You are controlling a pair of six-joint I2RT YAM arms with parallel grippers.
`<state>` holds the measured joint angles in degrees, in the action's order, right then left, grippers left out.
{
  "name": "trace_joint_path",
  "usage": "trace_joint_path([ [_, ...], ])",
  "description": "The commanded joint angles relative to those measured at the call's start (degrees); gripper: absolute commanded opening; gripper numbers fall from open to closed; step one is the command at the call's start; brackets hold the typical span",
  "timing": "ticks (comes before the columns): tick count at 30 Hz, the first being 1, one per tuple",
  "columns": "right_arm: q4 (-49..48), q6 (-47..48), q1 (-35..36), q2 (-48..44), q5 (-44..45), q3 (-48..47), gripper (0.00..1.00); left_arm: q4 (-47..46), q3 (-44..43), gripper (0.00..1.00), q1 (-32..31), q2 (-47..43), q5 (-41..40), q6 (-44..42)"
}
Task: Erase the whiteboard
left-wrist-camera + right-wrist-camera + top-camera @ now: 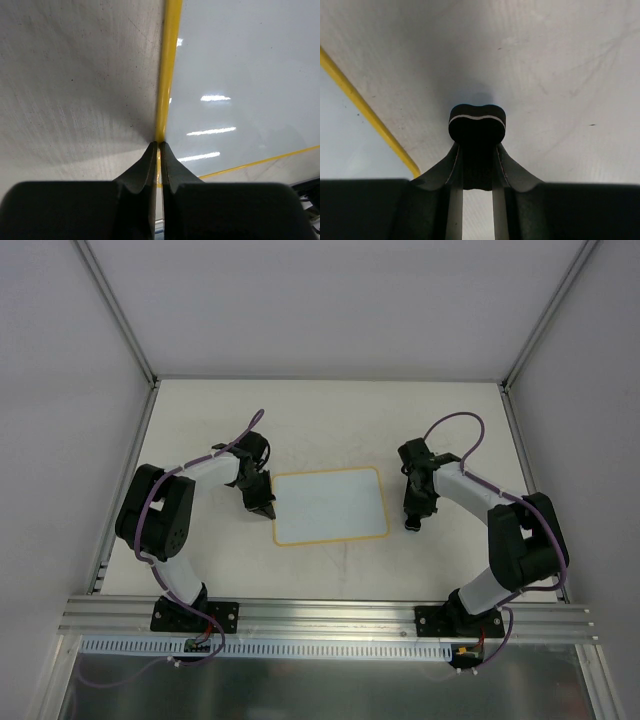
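Observation:
The whiteboard [330,505] lies flat at the table's middle, white with a yellow rim and no scribbles showing. My left gripper [264,510] is shut, its tips resting at the board's left yellow rim [167,75] near the near-left corner; the left wrist view shows the fingertips [150,155] pressed together on that rim. My right gripper [413,524] is just right of the board, over bare table, shut on a small black eraser [477,122] with a thin white line across it. The board's corner [340,130] shows left of the eraser.
The off-white tabletop [330,420] is scuffed. Grey walls with metal frame posts [120,320] enclose the left, back and right. An aluminium rail [330,615] runs along the near edge by the arm bases.

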<state>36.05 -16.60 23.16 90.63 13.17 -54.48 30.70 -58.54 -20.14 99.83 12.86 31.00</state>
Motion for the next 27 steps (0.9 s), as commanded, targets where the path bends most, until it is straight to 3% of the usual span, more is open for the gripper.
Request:
trace_joint_path([
  [1,2.09,4.37,-3.54,-4.06,2.74,-0.89,0.0,1.91,-0.25,0.0,0.81,-0.25,-6.27,-1.82],
  [4,1.65,7.54,-5.57,-2.49,2.74,-2.65,0.0,1.91,-0.78,0.02,0.81,-0.95,-5.92,-1.91],
  [7,-0.28,9.48,-6.45,-0.03,1.34,-4.14,0.01,1.91,-1.48,0.16,0.81,-1.66,-5.66,-2.0],
  [11,-2.74,9.83,-7.07,3.05,-0.86,-4.76,0.1,2.08,-2.45,0.35,0.81,-2.8,-5.3,-2.09],
  [14,-3.27,9.92,-7.07,4.11,-1.74,-4.41,0.22,2.26,-3.06,0.46,0.89,-4.29,-5.22,-2.09],
  [20,-3.53,10.36,-7.69,2.89,-2.27,-3.0,0.71,3.14,-4.12,0.64,0.89,-8.59,-5.31,-2.44],
  [27,-1.52,11.94,-10.58,-6.51,-4.38,-4.05,0.87,5.95,-8.07,0.95,1.07,-15.44,-5.21,-3.93],
])
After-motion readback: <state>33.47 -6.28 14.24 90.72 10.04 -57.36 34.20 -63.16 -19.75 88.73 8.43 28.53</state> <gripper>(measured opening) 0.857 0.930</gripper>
